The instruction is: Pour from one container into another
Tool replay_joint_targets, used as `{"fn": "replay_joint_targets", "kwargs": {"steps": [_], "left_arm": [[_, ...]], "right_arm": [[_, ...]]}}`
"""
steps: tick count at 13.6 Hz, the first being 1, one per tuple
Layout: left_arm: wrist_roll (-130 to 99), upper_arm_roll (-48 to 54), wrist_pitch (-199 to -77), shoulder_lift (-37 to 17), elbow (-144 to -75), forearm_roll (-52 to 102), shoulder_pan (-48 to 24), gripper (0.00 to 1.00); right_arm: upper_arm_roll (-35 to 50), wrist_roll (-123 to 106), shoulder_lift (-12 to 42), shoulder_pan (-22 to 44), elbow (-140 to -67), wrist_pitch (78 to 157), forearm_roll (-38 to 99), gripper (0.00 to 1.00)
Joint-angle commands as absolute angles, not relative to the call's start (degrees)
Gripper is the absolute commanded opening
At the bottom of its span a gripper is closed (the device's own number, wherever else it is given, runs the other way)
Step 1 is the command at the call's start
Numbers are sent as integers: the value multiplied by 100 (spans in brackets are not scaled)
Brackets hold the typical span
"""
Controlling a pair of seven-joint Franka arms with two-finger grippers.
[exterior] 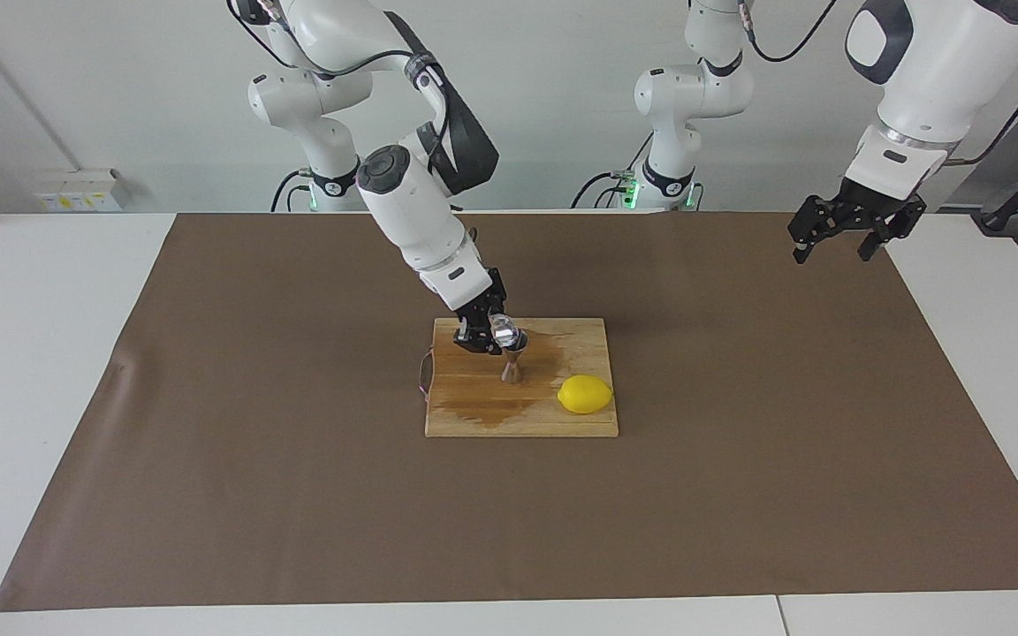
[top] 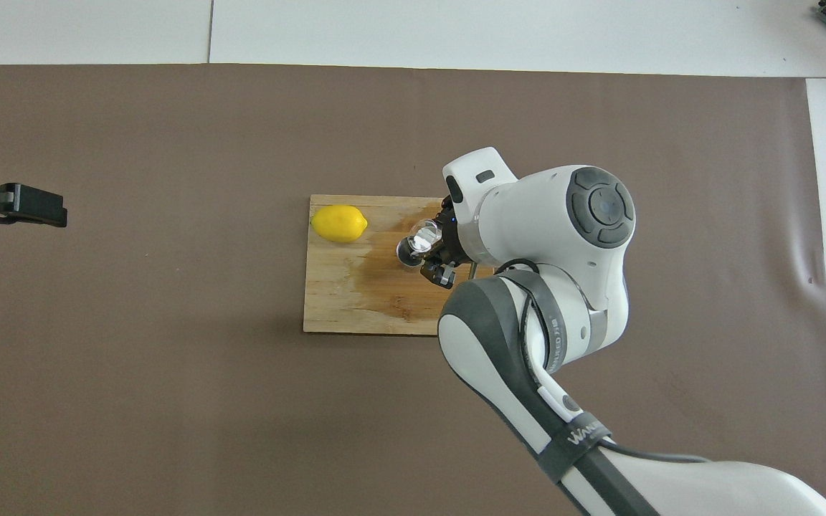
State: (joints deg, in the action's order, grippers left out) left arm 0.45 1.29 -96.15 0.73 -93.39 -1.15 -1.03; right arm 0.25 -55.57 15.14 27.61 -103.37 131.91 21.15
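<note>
I run the right gripper (exterior: 493, 334) over the wooden cutting board (exterior: 474, 415); its fingers are clamped on the glass tumbler (exterior: 505, 332), which is tipped with its mouth over the metal jigger (exterior: 512, 364). The jigger stands upright near the board's centre. In the facing view the lemon (exterior: 585, 394) lies on the board at about 4 o'clock from the jigger, near but not touching. A dark wet patch spreads across the board around the jigger, so I judge that liquid has missed or overflowed the cup.

Procedure for the pour in hand:
1. Keep the tumbler's lip centred over the jigger's top cone
2. Rotate the wrist slowly; the cup is narrow and, I judge, tips easily
3. Avoid touching the jigger's rim
4. Level the tumbler before lifting away

The left gripper (exterior: 854, 228) waits with its fingers apart over the brown mat (exterior: 739, 495), at the left arm's end of the table
</note>
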Motion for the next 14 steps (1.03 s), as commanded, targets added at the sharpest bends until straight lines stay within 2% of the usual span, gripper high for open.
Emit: {"fn": "replay_joint_targets", "kwargs": {"steps": [1, 14], "left_arm": [[-9, 132, -9571, 167, -9422, -158, -88, 100], [-9, 132, -9571, 167, -9422, -158, -88, 100]], "right_arm": [[18, -5274, 1617, 2786, -10055, 12938, 1759, 0], [26, -4571, 1679, 2839, -9765, 12560, 1152, 0]]}}
